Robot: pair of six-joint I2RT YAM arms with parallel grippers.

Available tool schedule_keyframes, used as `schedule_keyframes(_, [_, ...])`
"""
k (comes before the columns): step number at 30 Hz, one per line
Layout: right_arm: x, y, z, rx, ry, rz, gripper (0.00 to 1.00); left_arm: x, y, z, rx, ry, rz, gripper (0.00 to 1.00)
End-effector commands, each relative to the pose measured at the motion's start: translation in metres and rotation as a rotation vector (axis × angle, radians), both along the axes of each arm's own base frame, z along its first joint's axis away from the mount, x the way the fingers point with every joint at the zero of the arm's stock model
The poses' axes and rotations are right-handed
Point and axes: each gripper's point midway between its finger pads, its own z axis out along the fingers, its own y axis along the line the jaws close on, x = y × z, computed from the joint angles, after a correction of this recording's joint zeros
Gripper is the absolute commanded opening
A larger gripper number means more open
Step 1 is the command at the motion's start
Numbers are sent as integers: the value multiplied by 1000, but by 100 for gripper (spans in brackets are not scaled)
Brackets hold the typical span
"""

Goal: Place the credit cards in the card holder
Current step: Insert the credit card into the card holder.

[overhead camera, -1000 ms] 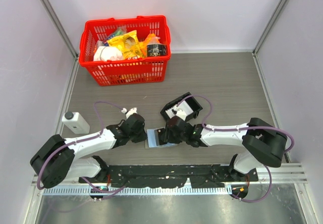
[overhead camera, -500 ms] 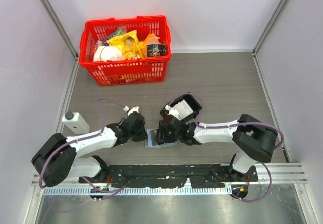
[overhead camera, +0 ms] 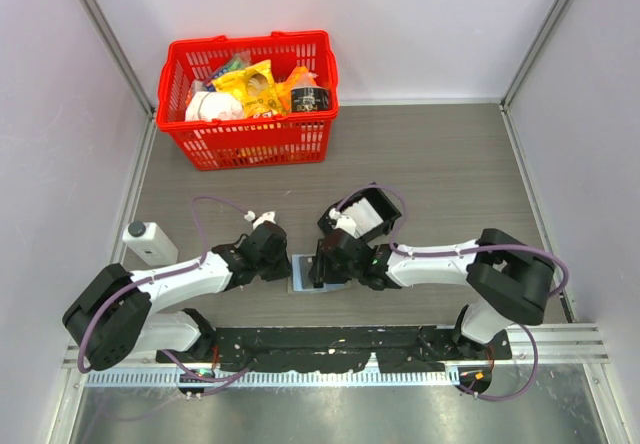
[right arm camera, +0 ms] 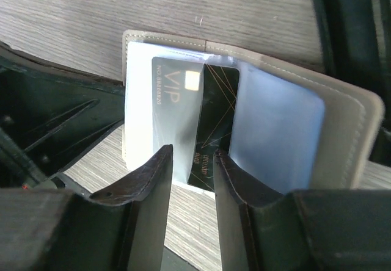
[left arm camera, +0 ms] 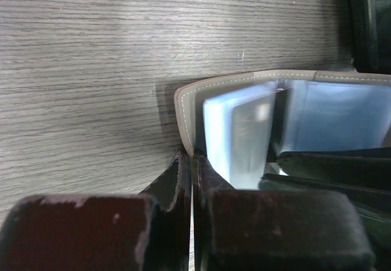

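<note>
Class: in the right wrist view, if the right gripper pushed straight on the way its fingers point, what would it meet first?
Most likely the dark card just ahead of the right gripper, sticking out of the open card holder. Depth is unclear, so it may already be touching.

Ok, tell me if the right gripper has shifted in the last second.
Yes. The right gripper has slid slightly left, still below the black tray's left corner, over the card holder.

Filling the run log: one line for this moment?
left gripper: pinching card holder cover | right gripper: over dark card partly inserted, grip unclear
</note>
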Motion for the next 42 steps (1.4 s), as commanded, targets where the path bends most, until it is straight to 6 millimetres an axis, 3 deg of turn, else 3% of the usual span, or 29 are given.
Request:
schedule_keyframes(1, [-6, 27, -1, 61, 35, 61, 38, -39, 38, -40, 165, 147, -29, 0])
schedule_keyframes(5, [-7, 29, -4, 58, 39, 76, 38, -40, 41, -41, 165, 147, -22, 0])
schedule_keyframes(10, [-4, 31, 12, 99, 1, 78, 38, -39, 43, -39, 166, 134, -6, 0])
schedule_keyframes(13, [-1, 24, 14, 94, -22, 55, 38, -38, 44, -37, 168, 128, -1, 0])
schedule_keyframes(16, [8, 5, 10, 14, -41, -17, 39, -39, 45, -37, 170, 128, 5, 0])
schedule_keyframes(20, [8, -1, 2, -18, -32, -33, 39, -38, 45, -35, 170, 124, 3, 0])
schedule_keyframes(25, [-1, 10, -11, 14, 21, 11, 39, -36, 43, -31, 157, 113, -1, 0])
schedule_keyframes(32, [-6, 36, 8, 173, 10, 84, 38, -35, 40, -29, 138, 100, -8, 0])
schedule_keyframes(36, [-6, 36, 12, 191, -2, 86, 31, -35, 41, -29, 142, 100, -7, 0])
schedule_keyframes(42, [-3, 30, 21, 208, -31, 69, 31, -33, 42, -28, 156, 98, -4, 0])
